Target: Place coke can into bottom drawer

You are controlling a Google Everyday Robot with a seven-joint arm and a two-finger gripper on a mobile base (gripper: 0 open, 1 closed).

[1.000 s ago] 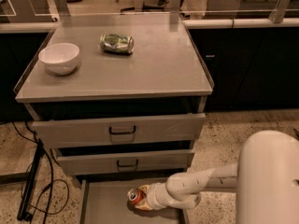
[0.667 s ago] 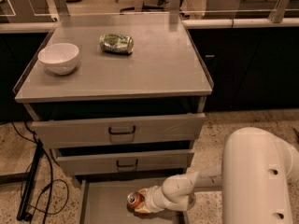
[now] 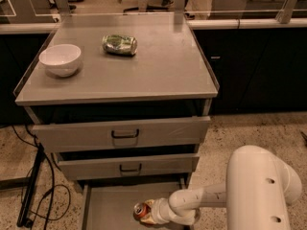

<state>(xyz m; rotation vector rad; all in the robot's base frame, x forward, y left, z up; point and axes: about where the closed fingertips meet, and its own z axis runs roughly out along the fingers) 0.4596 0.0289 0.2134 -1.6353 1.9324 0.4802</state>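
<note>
The end effector (image 3: 149, 212) grasps the coke can (image 3: 141, 211), lettering unreadable, over the bottom drawer (image 3: 108, 205).

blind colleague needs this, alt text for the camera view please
The robot's gripper holds the coke can over the open bottom drawer of a grey cabinet. A white bowl and a dented green can sit on top.

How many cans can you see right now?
2. The coke can is in the gripper, over the open bottom drawer. A dented green can lies on the cabinet top, right of the white bowl. The upper drawers could hide others.
</note>
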